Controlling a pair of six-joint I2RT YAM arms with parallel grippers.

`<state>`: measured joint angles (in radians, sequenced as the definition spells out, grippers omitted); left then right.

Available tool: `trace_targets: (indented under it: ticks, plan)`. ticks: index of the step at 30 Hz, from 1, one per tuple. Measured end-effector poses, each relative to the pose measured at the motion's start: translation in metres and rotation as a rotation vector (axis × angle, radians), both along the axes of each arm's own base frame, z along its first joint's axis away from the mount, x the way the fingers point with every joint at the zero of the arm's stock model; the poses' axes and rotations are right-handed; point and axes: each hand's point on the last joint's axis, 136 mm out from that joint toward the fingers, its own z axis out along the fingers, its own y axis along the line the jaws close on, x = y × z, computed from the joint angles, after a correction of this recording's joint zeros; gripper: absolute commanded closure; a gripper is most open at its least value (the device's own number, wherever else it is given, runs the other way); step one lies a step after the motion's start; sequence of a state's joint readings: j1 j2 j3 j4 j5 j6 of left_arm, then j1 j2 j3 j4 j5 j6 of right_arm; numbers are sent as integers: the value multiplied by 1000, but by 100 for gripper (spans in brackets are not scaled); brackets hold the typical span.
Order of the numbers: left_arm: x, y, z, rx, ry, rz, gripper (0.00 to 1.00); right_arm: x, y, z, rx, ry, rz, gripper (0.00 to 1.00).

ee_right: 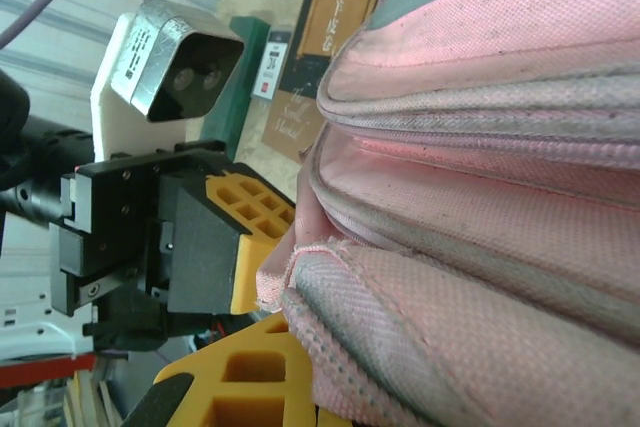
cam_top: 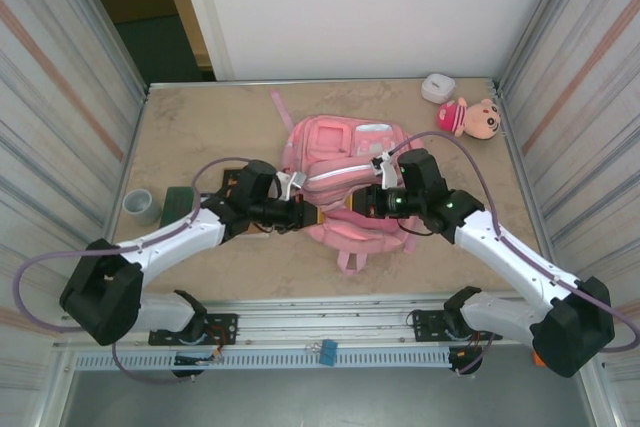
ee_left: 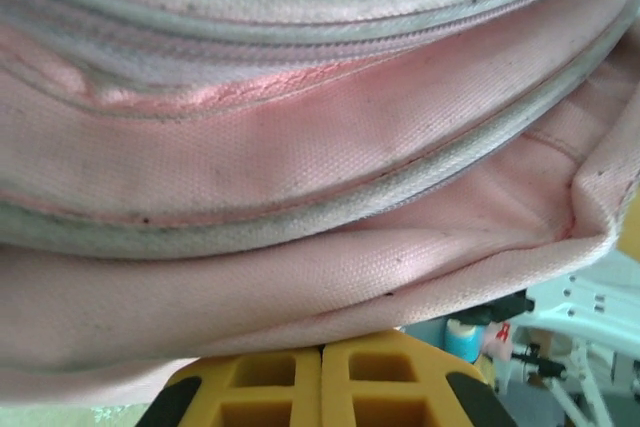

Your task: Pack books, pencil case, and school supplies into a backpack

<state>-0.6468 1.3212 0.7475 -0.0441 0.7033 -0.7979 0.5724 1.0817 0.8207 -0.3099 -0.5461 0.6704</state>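
Observation:
The pink backpack (cam_top: 345, 152) lies flat in the middle of the table. My left gripper (cam_top: 308, 215) and right gripper (cam_top: 353, 205) meet nose to nose over its middle. In the left wrist view the left gripper (ee_left: 322, 345) has its yellow fingers pressed together against a pink fabric fold (ee_left: 300, 287). The right gripper (ee_right: 308, 372) is shut on the trimmed pocket edge (ee_right: 340, 317), which wraps over its fingers. The left gripper's yellow finger (ee_right: 245, 212) touches the same flap. The book (ee_right: 322, 32), dark with an orange-gold picture, lies on the table beside the backpack. No pencil case is in view.
A dark green flat item (cam_top: 180, 202) and a grey cup (cam_top: 139, 205) sit left of the backpack, near the left arm. A plush doll (cam_top: 478, 117) and a small white object (cam_top: 437, 87) lie at the back right. Corrugated walls close both sides.

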Motion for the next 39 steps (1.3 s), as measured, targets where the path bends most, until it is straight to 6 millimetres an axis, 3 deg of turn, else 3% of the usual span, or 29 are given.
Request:
trace_targets:
  ticks: [6, 14, 19, 26, 31, 35, 37, 39]
  plan:
    - [-1, 2, 3, 99, -105, -119, 100, -7, -4, 0, 9, 26, 43, 98]
    - [-4, 5, -8, 148, -196, -160, 77, -14, 1, 5, 29, 36, 76, 97]
    - [-13, -4, -20, 117, -196, -153, 70, -20, 6, 2, 18, 42, 93, 97]
    - [-10, -2, -24, 147, -220, -127, 80, -19, 5, 2, 15, 43, 85, 98]
    - [-5, 7, -27, 207, -272, -112, 99, -12, -5, 5, 34, 54, 57, 98]
    - [1, 18, -27, 252, -337, -76, 100, -7, -13, 16, 43, 61, 40, 97]
    - [2, 21, -27, 258, -350, -65, 100, -5, -16, 21, 48, 60, 33, 89]
    - [3, 20, -27, 251, -356, -62, 100, -5, -16, 22, 55, 69, 23, 68]
